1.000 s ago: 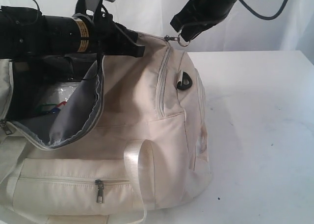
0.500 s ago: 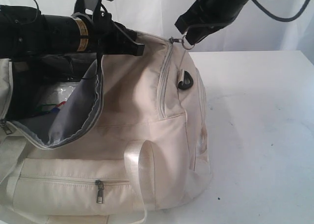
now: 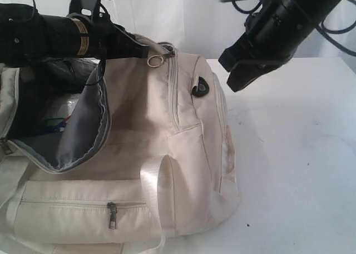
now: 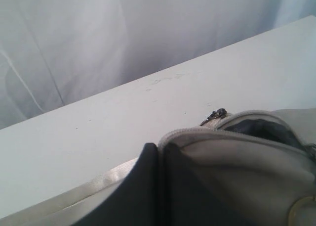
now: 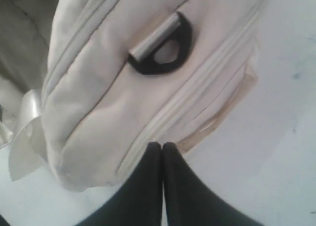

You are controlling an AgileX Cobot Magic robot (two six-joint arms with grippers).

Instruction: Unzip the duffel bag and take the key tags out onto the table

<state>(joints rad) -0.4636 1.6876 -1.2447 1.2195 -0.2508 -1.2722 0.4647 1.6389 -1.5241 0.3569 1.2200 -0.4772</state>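
The duffel bag lies unzipped on a white table with a tiny dark speck. A white curtain hangs behind. The key tags sit inside the bag. The left gripper is closed at the bag's top. The right gripper is closed in the air beside the bag.

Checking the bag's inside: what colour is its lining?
Grey lining, best seen in the exterior view.
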